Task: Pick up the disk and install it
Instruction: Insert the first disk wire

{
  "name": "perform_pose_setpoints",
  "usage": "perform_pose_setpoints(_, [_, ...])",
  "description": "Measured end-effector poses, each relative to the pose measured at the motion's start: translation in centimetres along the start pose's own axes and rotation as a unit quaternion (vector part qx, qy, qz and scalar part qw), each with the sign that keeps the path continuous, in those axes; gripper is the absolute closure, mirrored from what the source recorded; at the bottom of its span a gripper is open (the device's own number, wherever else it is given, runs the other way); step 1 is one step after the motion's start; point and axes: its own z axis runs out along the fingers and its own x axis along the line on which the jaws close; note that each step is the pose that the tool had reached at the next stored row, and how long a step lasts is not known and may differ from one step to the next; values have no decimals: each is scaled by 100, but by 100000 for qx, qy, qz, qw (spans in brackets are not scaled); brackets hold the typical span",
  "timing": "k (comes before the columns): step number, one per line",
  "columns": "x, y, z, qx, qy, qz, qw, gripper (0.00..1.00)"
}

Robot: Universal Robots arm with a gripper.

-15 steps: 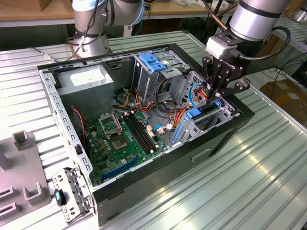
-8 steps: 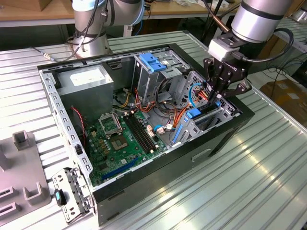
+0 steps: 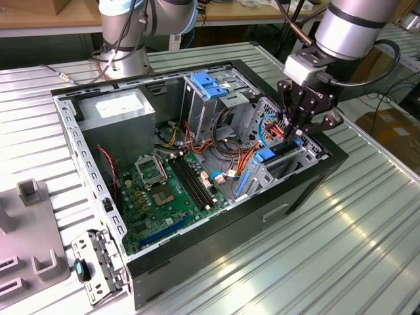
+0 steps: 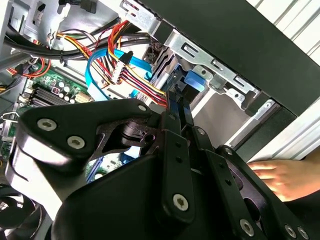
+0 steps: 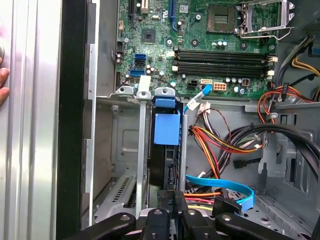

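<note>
Fingers (image 3: pixel 294 134) of my arm are closed on the disk (image 5: pixel 165 165), which stands on edge inside the drive bay at the front corner of the computer case (image 3: pixel 197 249). I see the disk's blue plastic rail (image 5: pixel 166 128) in the first wrist view, between the bay's metal walls. On the ribbed surface (image 3: pixel 341 236) the open case lies on its side, with the green motherboard (image 3: pixel 161 190) and a blue cable (image 5: pixel 225 187) near the bay. A person's hand (image 4: pixel 280 177) rests beside the case.
</note>
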Motion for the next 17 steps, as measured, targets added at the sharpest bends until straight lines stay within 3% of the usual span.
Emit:
perform_pose_setpoints(11, [-13,0,31,-77,40,1911,99982,84])
perform_pose_setpoints(17, [-13,-5,34,-114,36,2060,99979,84])
